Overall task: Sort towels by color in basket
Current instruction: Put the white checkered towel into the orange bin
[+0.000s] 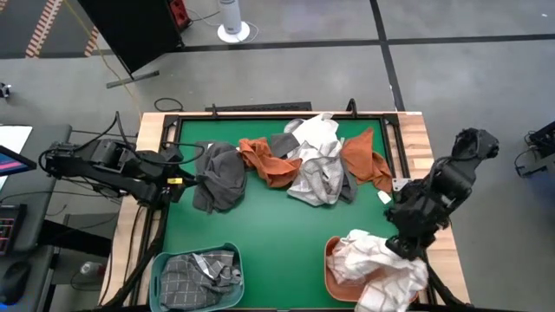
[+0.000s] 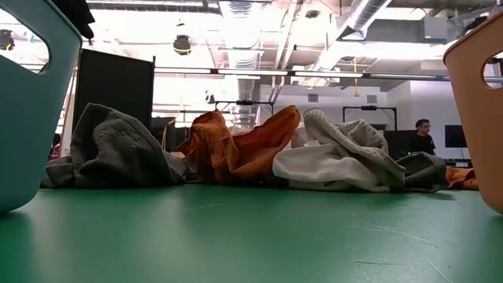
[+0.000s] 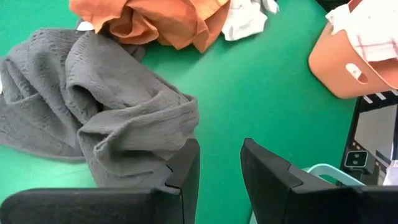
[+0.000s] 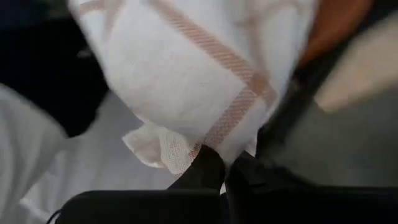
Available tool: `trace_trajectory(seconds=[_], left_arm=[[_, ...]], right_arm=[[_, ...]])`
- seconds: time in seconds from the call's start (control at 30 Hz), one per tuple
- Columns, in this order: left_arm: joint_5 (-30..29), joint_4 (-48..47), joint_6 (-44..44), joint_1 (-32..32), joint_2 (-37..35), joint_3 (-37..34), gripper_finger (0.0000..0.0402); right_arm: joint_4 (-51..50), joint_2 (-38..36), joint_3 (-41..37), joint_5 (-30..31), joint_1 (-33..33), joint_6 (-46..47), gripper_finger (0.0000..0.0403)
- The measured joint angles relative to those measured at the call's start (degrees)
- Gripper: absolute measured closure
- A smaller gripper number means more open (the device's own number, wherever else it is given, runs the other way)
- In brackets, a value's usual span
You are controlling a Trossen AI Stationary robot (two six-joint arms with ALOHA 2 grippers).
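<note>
Right claw (image 4: 225, 167) pinched shut on a white checked towel (image 1: 377, 264), right over the orange basket (image 1: 330, 260). Left claw (image 3: 219, 163) apart, empty, just beside a dark grey towel (image 1: 218, 176). Some sorted; pile (image 1: 316, 160) beyond still left on the green surface (image 1: 277, 234).

My desk (image 1: 286, 234) has a green top with pale wood edges. The floor (image 1: 468, 78) around it is grey with dark lines. At 12 o'clock stands a white round post (image 1: 231, 17). At 11 o'clock leans a big black board (image 1: 130, 30). Far off, bright ceiling lights (image 2: 259, 20) shine over silver pipes (image 2: 365, 16), and a person (image 2: 423, 135) stands there.
</note>
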Motion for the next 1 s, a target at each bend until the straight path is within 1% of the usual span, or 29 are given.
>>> trace_trajectory(seconds=[0.07, 0.2, 0.33, 0.4, 0.53, 0.63, 0.7, 0.77, 0.9, 1.0], left_arm=[[0.0, 0.0, 0.6, 0.0, 0.0, 0.0, 0.0291], [0.0, 0.0, 1.7, 0.0, 0.0, 0.0, 0.0291], [-0.1, 0.0, 2.6, 0.0, 0.0, 0.0, 0.0291], [-0.1, 0.0, 2.8, 0.0, 0.0, 0.0, 0.0291], [-0.1, 0.0, 2.8, 0.0, 0.0, 0.0, 0.0291], [0.0, 0.1, 2.8, 0.0, 0.0, 0.0, 0.0291], [0.2, 0.0, 3.1, 0.0, 0.0, 0.0, 0.0291], [1.0, 0.0, 3.5, 0.0, 0.0, 0.0, 0.0291], [2.3, -0.9, 3.9, 0.0, 0.0, 0.0, 0.0291], [3.0, -2.1, 3.9, 0.0, 0.0, 0.0, 0.0291]], right_arm=[[0.1, 1.3, 0.0, -2.5, 0.0, 0.7, 0.0374], [4.0, 3.5, 0.0, -2.6, -0.3, 0.1, 0.0372], [6.1, 7.1, 0.0, -2.2, -1.9, -5.8, 0.0372], [7.3, 9.3, 0.0, -0.6, -2.6, -10.3, 0.0372], [8.1, 14.1, -0.9, 5.2, -2.9, -18.9, 0.0374], [12.3, 16.7, -4.7, 5.7, -2.9, -22.1, 0.0374], [17.4, 17.5, -8.2, 6.6, -2.7, -21.9, 0.0375], [21.4, 17.7, -12.0, 8.1, -2.4, -19.6, 0.0375], [27.2, 15.8, -19.7, 13.0, -1.3, -10.5, 0.0376], [31.9, 14.3, -25.0, 14.8, 0.1, -3.7, 0.0376]])
